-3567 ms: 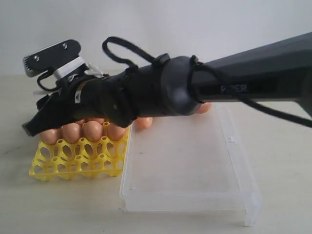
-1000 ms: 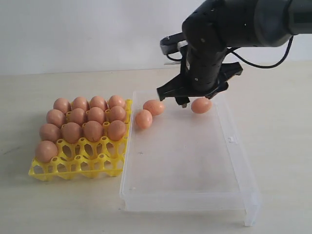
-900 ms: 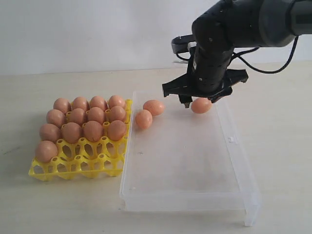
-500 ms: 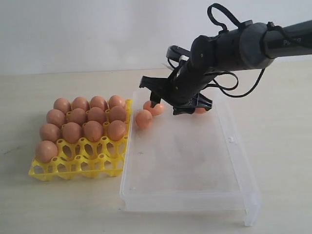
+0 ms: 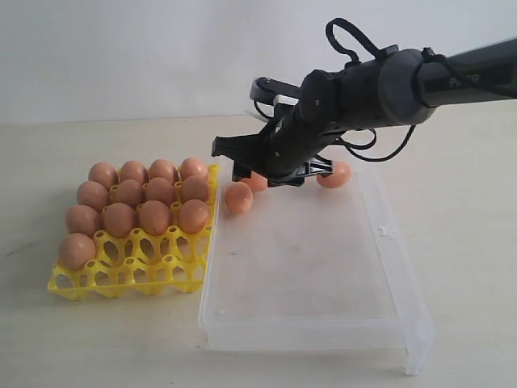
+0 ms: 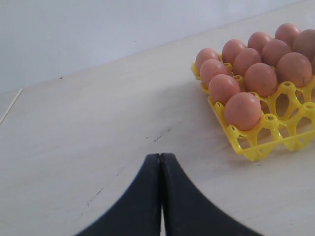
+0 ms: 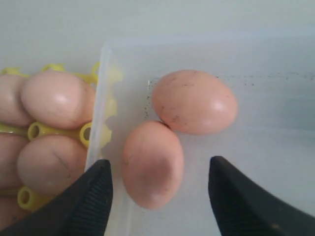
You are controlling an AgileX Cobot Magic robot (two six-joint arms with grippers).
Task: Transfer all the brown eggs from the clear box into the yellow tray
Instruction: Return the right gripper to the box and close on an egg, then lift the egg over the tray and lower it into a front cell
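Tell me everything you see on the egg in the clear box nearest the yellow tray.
The egg is smooth, orange-brown, oval and faintly dark-speckled. It lies on its side on the clear box floor, beside the wall nearest the yellow tray, touching a second egg. The right gripper has open jaws either side of it, not touching.

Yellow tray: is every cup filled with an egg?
No, the front row of the yellow tray holds one egg beside bare cups.

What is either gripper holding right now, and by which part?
Nothing. The right gripper, open, straddles a brown oval egg without touching; the left gripper is shut, empty.
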